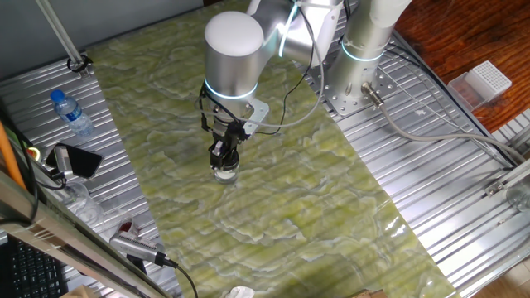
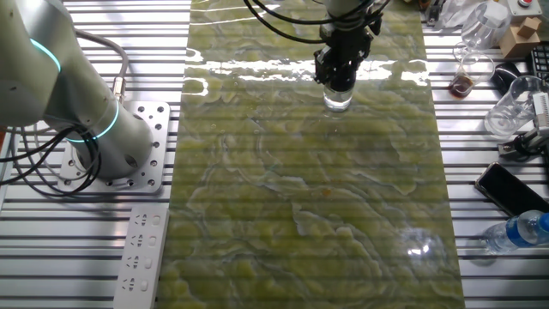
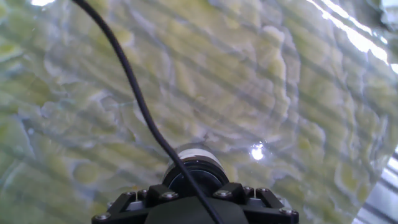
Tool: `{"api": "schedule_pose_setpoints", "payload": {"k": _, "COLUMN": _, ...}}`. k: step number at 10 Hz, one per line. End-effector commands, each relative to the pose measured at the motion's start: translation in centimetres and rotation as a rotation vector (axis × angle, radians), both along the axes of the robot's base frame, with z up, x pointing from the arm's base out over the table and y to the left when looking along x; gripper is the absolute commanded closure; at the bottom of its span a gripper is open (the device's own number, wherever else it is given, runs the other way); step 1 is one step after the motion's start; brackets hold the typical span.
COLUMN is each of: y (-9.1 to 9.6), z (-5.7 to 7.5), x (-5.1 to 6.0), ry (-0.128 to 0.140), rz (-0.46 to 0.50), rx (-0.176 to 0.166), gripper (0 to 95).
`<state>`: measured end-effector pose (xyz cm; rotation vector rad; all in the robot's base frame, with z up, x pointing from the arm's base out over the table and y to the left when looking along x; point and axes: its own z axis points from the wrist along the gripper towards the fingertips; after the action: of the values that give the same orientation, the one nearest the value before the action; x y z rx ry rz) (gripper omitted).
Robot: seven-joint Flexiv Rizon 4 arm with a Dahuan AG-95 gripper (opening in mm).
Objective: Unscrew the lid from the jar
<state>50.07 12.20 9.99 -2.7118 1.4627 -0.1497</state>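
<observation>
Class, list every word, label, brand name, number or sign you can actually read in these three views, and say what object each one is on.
No text can be read in any view.
Water bottle: its label is too small and blurred to read.
Power strip: any markings are too small to tell.
Jar and lid under the tool: no lettering shows.

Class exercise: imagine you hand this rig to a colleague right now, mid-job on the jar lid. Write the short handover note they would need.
Gripper: down over the top of the jar; whether its jaws are clamped cannot be told from any view.
Jar: upright on the green mat, directly under the hand.
Lid: black, on the jar, seen in the hand view just ahead of the fingers.
Done: hand brought to the lid.
Left: confirm the grip, turn the lid off, lift it clear.
Note: a water bottle stands off the mat, no part of the job.
</observation>
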Motion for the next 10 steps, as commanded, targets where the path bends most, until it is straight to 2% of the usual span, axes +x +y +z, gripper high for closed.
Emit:
{"api": "schedule_pose_setpoints", "payload": {"k": 1, "y": -0.03, "z": 0.19, "x": -0.01, "ry": 0.004, "rz": -0.025, "rx": 0.004, "gripper": 95.0}}
{"api": "schedule_pose_setpoints", "payload": {"k": 4, "y": -0.05, "z": 0.91, "x": 0.04, "ry": 0.006, "rz": -0.034, "rx": 0.006, "gripper": 95.0}}
{"api": "schedule_pose_setpoints", "payload": {"k": 10, "y": -0.06, "z": 0.81, "x": 0.04, "ry": 0.003, "rz": -0.077, "rx": 0.008, "gripper": 95.0}}
